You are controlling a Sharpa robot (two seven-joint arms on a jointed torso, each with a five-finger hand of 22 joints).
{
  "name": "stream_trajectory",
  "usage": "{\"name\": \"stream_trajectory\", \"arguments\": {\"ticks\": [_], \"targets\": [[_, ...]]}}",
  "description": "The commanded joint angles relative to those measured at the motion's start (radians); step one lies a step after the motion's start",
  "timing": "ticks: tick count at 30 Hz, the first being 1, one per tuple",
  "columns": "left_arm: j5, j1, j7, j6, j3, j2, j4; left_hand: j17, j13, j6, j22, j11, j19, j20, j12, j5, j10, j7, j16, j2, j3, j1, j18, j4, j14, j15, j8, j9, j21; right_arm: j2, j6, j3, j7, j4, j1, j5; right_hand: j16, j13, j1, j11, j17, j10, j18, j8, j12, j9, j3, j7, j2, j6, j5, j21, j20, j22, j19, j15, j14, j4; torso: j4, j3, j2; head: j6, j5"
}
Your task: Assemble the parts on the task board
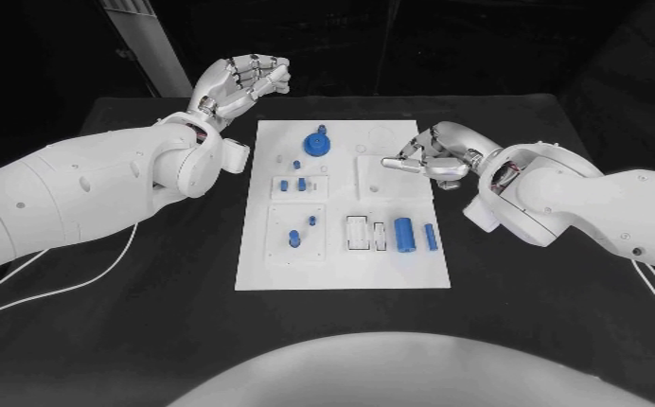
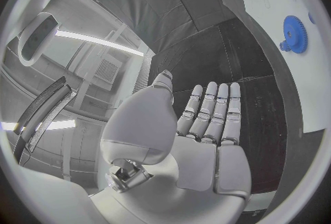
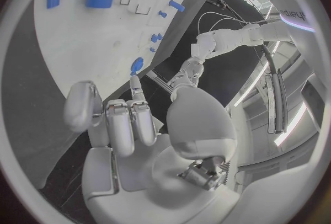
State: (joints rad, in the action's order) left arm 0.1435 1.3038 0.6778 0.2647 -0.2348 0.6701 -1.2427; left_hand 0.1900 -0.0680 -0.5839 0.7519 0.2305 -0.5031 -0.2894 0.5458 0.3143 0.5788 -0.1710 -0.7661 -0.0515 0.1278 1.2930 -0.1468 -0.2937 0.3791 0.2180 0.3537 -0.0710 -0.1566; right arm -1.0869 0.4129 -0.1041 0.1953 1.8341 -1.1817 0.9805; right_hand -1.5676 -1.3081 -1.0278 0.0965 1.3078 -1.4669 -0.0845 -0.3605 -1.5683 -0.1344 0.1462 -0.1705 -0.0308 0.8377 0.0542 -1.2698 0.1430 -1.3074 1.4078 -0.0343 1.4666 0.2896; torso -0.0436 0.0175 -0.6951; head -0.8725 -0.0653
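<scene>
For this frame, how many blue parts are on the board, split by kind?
Gear: 1
Large cylinders: 2
Small pegs: 6, as far as the head view shows
Total: 9 blue parts on the board

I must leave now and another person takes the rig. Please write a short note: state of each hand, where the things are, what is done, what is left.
Left hand: open, holding nothing, raised beyond the far left corner of the white board.
Right hand: fingers curled, holding nothing, over the board's right edge.
Parts: blue gear at the far middle; small blue pegs in the left squares; big blue cylinder and thinner blue bar lying near the right edge.
Done: cannot tell how much is seated.
Left: cylinder and bar not yet picked up.
</scene>
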Motion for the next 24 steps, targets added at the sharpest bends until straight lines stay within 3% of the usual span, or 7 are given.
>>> {"name": "stream_trajectory", "arguments": {"ticks": [1,4,7,8,12,16,24], "targets": [[-0.003,0.001,0.143,-0.011,0.001,-0.003,0.001,-0.001,0.001,0.006,-0.002,0.001,-0.007,0.001,0.006,0.006,-0.008,-0.099,-0.004,-0.008,0.006,-0.003,0.017,0.002,-0.006,0.001,0.005,0.002,0.004,-0.014,-0.030,-0.014,0.092,0.021,0.000,-0.059,-0.003,-0.263,0.022,0.000,0.263,-0.104,0.044,-0.040,-0.003,-0.012,0.000,0.006,-0.005,0.024,0.012,-0.139,0.002,-0.185,0.075,0.001,0.104,0.005,0.0005,0.0008,0.000,0.000,-0.019],[-0.003,0.001,0.143,-0.011,0.001,-0.005,0.002,-0.001,0.001,0.006,-0.002,0.001,-0.007,0.001,0.006,0.006,-0.008,-0.099,-0.004,-0.008,0.006,-0.003,0.017,0.002,-0.006,0.001,0.005,0.002,0.004,-0.018,-0.042,-0.023,0.141,0.030,0.000,-0.040,-0.003,-0.263,0.073,-0.016,0.263,-0.104,0.071,-0.080,-0.003,-0.027,-0.003,0.025,-0.008,0.065,0.022,-0.250,-0.009,-0.240,0.135,0.009,0.104,0.005,-0.0015,0.0013,-0.001,0.000,-0.039],[-0.003,0.001,0.144,-0.012,0.001,-0.005,0.002,-0.001,0.001,0.007,-0.002,0.001,-0.007,0.001,0.007,0.006,-0.008,-0.099,-0.005,-0.008,0.006,-0.003,0.017,0.002,-0.006,0.001,0.006,0.002,0.004,-0.019,-0.056,-0.028,0.189,0.037,0.001,-0.012,-0.003,-0.263,0.087,-0.027,0.263,-0.104,0.084,-0.089,-0.003,-0.033,-0.011,0.036,-0.012,0.082,0.030,-0.300,-0.020,-0.263,0.162,0.019,0.104,0.005,0.0021,-0.0010,-0.002,0.000,-0.047],[-0.003,0.001,0.144,-0.012,0.001,-0.005,0.002,-0.001,0.001,0.007,-0.002,0.001,-0.007,0.001,0.007,0.006,-0.008,-0.099,-0.005,-0.008,0.006,-0.003,0.017,0.002,-0.006,0.001,0.006,0.002,0.004,-0.019,-0.061,-0.029,0.208,0.039,0.001,0.001,-0.003,-0.263,0.089,-0.029,0.263,-0.104,0.084,-0.091,-0.003,-0.035,-0.014,0.039,-0.014,0.085,0.035,-0.301,-0.023,-0.263,0.163,0.022,0.104,0.006,0.0019,-0.0013,-0.002,0.000,-0.048],[-0.003,0.000,0.144,-0.012,0.001,-0.004,0.002,-0.001,0.001,0.007,-0.002,0.001,-0.007,0.001,0.007,0.006,-0.008,-0.099,-0.005,-0.008,0.006,-0.003,0.017,0.002,-0.006,0.001,0.006,0.002,0.004,-0.019,-0.090,-0.032,0.286,0.048,0.002,0.059,-0.003,-0.263,0.054,-0.033,0.263,-0.104,0.084,-0.098,-0.003,-0.044,-0.029,0.044,-0.005,0.098,0.122,-0.301,-0.038,-0.263,0.163,0.038,0.104,0.002,0.0001,-0.0013,-0.001,0.000,-0.052],[-0.003,0.000,0.143,-0.013,0.001,-0.003,0.002,-0.001,0.001,0.007,-0.002,0.001,-0.007,0.001,0.007,0.006,-0.008,-0.099,-0.005,-0.008,0.006,-0.003,0.017,0.002,-0.006,0.001,0.006,0.002,0.004,-0.017,-0.108,-0.033,0.334,0.056,0.003,0.101,-0.003,-0.263,0.000,-0.030,0.263,-0.104,0.084,-0.085,-0.003,-0.046,-0.033,0.039,-0.014,0.073,0.203,-0.301,-0.037,-0.263,0.163,0.033,0.104,-0.005,0.0002,-0.0023,-0.001,0.000,-0.050],[-0.003,-0.001,0.143,-0.013,0.001,-0.001,0.001,-0.001,0.001,0.007,-0.002,0.001,-0.007,0.001,0.007,0.006,-0.008,-0.099,-0.005,-0.008,0.006,-0.003,0.017,0.002,-0.006,0.001,0.006,0.002,0.004,-0.015,-0.118,-0.033,0.374,0.069,0.003,0.126,-0.003,-0.263,-0.021,-0.035,0.263,-0.104,0.084,-0.092,-0.003,-0.057,-0.030,0.046,-0.017,0.099,0.223,-0.301,-0.035,-0.263,0.163,0.033,0.104,-0.002,0.0011,-0.0015,-0.001,0.000,-0.052]]}}
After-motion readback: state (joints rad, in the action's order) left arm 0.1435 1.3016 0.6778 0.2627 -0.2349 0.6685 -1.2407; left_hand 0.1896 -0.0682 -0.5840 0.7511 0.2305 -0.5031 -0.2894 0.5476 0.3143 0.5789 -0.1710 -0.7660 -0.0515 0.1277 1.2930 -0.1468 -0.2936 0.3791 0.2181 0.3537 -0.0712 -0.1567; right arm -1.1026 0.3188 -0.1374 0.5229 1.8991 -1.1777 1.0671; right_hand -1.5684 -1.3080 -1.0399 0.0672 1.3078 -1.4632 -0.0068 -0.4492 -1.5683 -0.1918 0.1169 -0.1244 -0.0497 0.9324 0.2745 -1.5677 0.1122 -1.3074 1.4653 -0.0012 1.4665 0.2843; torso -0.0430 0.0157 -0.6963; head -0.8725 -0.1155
